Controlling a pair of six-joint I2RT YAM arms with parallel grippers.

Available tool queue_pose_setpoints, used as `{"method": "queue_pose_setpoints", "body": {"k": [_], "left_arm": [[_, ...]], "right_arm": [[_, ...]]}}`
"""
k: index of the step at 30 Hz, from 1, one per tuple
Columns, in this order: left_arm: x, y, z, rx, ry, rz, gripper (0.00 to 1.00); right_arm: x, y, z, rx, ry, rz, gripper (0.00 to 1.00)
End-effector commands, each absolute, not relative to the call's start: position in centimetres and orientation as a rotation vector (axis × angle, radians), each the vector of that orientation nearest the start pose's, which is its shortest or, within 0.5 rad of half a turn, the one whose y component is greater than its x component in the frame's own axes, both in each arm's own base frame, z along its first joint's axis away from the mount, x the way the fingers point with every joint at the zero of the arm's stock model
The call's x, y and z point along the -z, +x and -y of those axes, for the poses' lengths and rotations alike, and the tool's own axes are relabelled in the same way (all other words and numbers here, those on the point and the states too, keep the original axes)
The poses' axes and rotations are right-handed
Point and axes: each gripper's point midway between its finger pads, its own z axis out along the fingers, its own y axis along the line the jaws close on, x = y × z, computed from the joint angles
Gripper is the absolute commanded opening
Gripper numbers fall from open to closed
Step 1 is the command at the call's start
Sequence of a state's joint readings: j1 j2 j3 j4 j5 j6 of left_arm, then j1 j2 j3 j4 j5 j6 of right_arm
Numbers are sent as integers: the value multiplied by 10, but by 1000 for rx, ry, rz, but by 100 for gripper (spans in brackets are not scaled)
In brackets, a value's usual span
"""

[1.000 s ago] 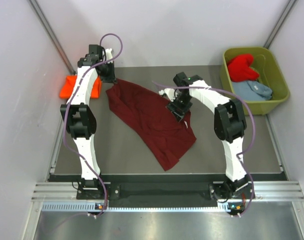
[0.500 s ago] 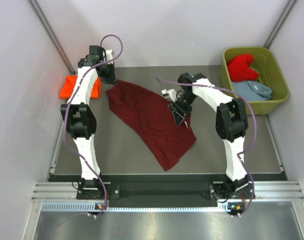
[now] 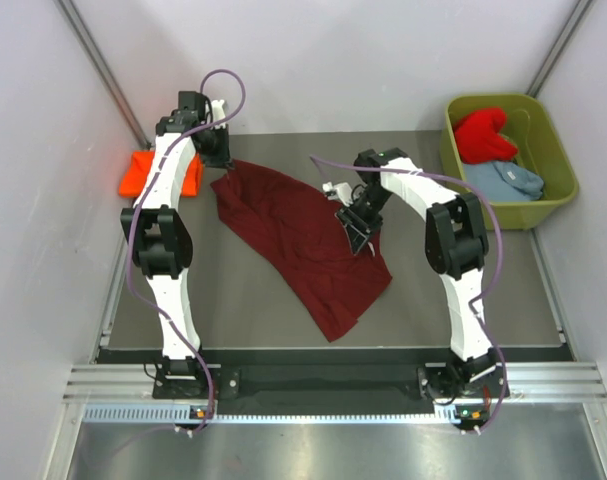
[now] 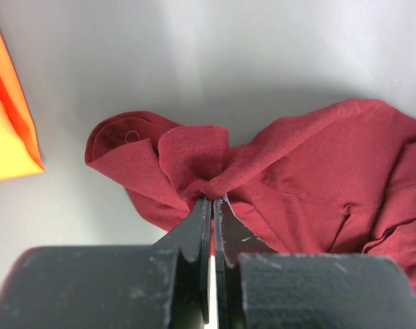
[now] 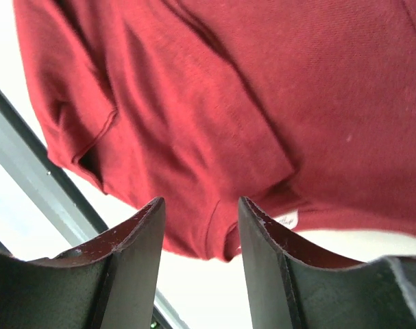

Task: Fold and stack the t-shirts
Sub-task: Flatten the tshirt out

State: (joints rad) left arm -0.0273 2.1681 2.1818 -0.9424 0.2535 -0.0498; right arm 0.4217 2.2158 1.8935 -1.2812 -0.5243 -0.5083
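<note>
One maroon t-shirt lies spread on the bench. The left jaws are clamped on its far corner, likely anchoring it. The right jaws stand apart over the opposite hem, apparently ready to grip it for folding.

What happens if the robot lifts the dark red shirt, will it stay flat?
Probably not: the maroon shirt bunches into soft folds where the left gripper pinches it, so it would likely droop. It looks thin and wrinkly, so probably light.
</note>
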Motion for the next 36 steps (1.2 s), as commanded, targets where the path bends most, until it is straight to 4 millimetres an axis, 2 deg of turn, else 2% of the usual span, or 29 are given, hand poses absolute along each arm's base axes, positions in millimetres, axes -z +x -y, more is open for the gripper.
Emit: {"method": "queue_pose_setpoints", "body": {"k": [1,10,15,20,26,29,32,33,36], "left_arm": [[-213,522,59,327,97,-2396,0],[-208,522,60,297,112,-2408,0],[-206,521,69,272,141,-2412,0],[-205,521,73,259,159,-2414,0],[-204,522,72,248,155,-2413,0],[-202,523,72,248,153,-2416,0],[-202,523,72,249,151,-2416,0],[-202,523,72,245,150,-2418,0],[-201,524,72,245,150,-2418,0]], "right_arm": [[-68,338,-223,-826,-1343,-2690,47],[-56,355,-215,-827,-1279,-2715,47],[-53,361,-221,-843,-1273,-2704,47],[-49,362,-223,-872,-1260,-2713,46],[-50,352,-224,-897,-1273,-2727,45],[-51,351,-223,-900,-1269,-2730,40],[-52,355,-226,-897,-1258,-2721,27],[-54,357,-227,-894,-1256,-2712,18],[-59,361,-228,-875,-1257,-2694,5]]}}
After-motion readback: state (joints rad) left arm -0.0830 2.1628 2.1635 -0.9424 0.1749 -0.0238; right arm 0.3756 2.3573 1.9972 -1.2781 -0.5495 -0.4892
